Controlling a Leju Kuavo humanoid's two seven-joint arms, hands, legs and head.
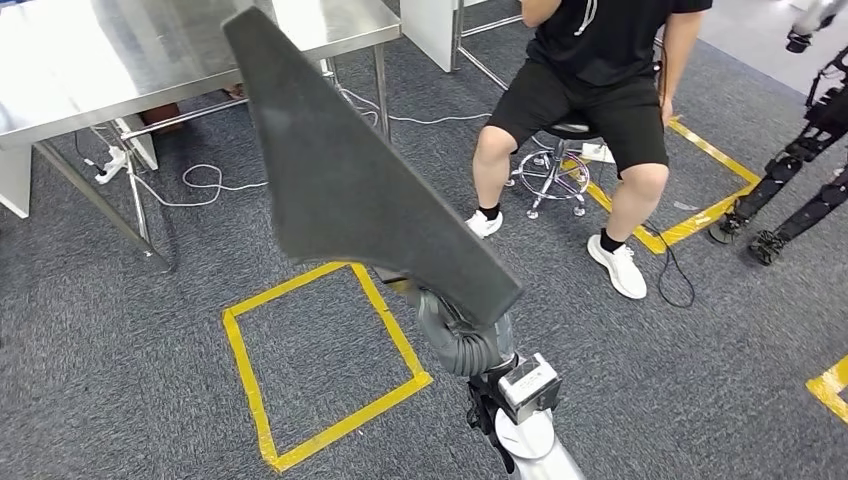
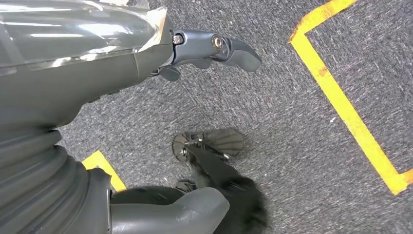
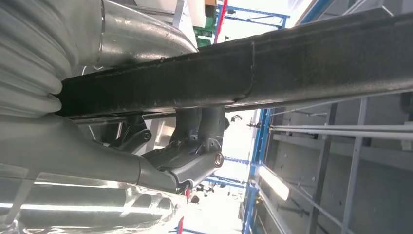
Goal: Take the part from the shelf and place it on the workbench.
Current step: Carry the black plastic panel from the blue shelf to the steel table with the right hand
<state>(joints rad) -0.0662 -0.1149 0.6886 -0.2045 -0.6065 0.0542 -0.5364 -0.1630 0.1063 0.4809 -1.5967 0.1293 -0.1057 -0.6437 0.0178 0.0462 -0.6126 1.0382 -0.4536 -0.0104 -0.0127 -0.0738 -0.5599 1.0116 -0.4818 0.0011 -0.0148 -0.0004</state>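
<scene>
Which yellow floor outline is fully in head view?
The taped square below the held black part; those by the person's stool and the right edge are cut off.

Head view looks steeply down from high on the robot onto grey carpet floor (image 1: 120, 330). Left wrist camera faces the same carpet at closer range. Right wrist camera looks upward, very close beneath a flat dark foam panel (image 3: 253, 68).

Robot lab, grey carpet (image 1: 120, 330) with yellow tape squares (image 1: 320, 365), steel workbench (image 1: 110, 50), seated person (image 1: 590, 90)
</scene>
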